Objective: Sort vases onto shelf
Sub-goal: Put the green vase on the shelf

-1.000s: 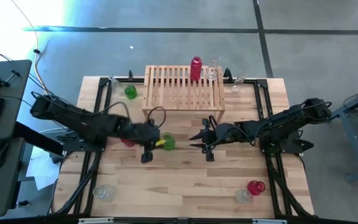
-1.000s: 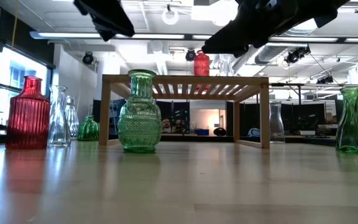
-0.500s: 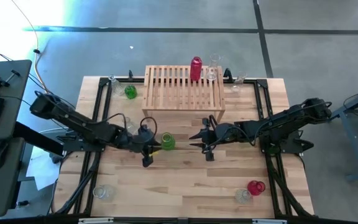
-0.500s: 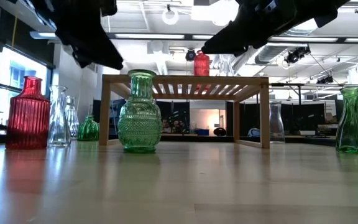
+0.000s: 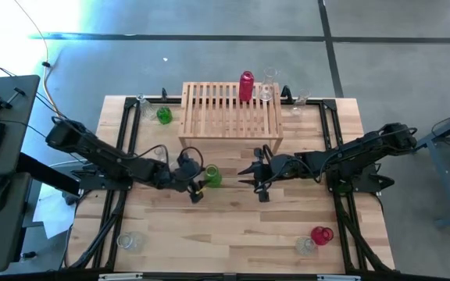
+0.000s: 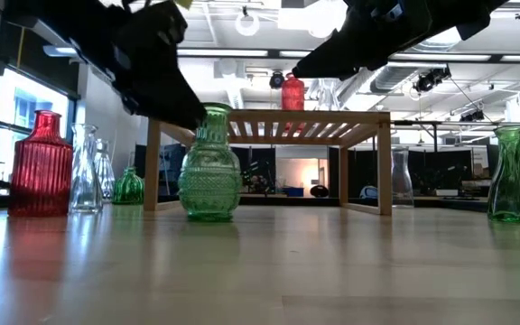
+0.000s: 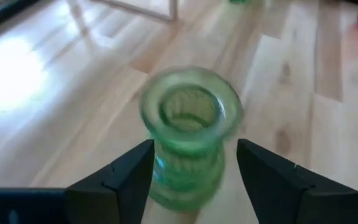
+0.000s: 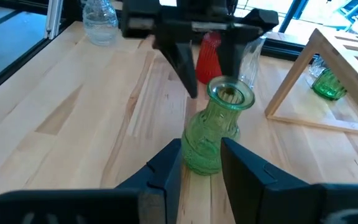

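Observation:
A green ribbed vase (image 5: pixel 212 176) stands upright on its base at the middle of the table, in front of the shelf (image 5: pixel 231 117). My left gripper (image 7: pixel 191 168) is open, slanting down from the table's left. Its fingers are just short of the vase's neck (image 7: pixel 188 118). My right gripper (image 5: pixel 243 176) hovers just right of the vase, slightly open and empty, pointing at it (image 8: pixel 213 134). A red vase (image 5: pixel 246 86) and a clear vase (image 5: pixel 266 92) stand on the shelf's far right part. My left gripper has its fingers just short of the green vase's neck (image 6: pixel 213 122), slanting down from the table's left. I cannot tell whether a finger touches the glass. The vase stands on the table.
A red vase (image 6: pixel 40 162) and clear vases (image 6: pixel 86 169) stand left of the green one, under my left arm. A small green vase (image 5: pixel 164 115) and a clear one (image 5: pixel 141 103) are far left. Red (image 5: pixel 321 234) and clear (image 5: pixel 306 246) vases stand near right, another clear one (image 5: pixel 127 242) near left.
My left gripper has come down and gone toward the table's right, nearly reaching the green vase's neck. The green vase has shifted a little toward the table's right, still upright.

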You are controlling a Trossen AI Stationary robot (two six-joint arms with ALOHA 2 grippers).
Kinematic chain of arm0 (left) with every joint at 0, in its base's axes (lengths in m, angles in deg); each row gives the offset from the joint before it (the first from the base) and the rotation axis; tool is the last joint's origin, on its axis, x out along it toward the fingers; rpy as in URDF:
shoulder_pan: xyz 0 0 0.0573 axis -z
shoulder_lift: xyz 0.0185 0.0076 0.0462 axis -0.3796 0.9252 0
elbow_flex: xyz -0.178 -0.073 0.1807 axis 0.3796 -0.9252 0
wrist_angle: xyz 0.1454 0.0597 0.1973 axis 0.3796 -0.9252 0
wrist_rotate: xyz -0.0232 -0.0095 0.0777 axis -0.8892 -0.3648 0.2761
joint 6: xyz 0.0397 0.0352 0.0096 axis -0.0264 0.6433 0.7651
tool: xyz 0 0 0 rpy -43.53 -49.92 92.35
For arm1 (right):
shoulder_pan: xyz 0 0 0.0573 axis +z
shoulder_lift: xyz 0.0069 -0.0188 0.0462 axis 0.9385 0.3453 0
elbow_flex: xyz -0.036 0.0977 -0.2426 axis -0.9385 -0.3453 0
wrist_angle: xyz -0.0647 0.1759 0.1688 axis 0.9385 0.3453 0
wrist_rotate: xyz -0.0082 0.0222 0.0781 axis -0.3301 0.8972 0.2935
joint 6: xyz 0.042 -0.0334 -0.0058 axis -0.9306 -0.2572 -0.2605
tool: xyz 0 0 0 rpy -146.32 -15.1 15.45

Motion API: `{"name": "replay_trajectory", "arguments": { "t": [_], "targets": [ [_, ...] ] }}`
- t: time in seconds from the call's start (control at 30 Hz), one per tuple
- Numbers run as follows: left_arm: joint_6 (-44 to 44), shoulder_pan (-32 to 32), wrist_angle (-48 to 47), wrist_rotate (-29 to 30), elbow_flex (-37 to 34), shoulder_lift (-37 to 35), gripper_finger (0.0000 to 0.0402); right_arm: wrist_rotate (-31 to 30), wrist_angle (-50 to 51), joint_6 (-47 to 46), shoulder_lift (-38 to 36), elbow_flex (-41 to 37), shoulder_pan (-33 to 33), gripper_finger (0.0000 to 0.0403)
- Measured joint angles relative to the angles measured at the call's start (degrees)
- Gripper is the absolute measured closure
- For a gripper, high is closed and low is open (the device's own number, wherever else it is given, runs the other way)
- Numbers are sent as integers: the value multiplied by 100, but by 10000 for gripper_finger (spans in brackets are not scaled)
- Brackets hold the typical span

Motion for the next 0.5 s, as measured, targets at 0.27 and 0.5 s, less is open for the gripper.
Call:
{"name": "replay_trajectory", "arguments": {
  "t": [0.27,0.5],
  "targets": [
    [230,-251,564,142,0,198,178,2,14,20,0,0,0,308],
    [714,-478,1255,-278,1,678,178,4,28,14,0,0,0,308]
  ]
}}
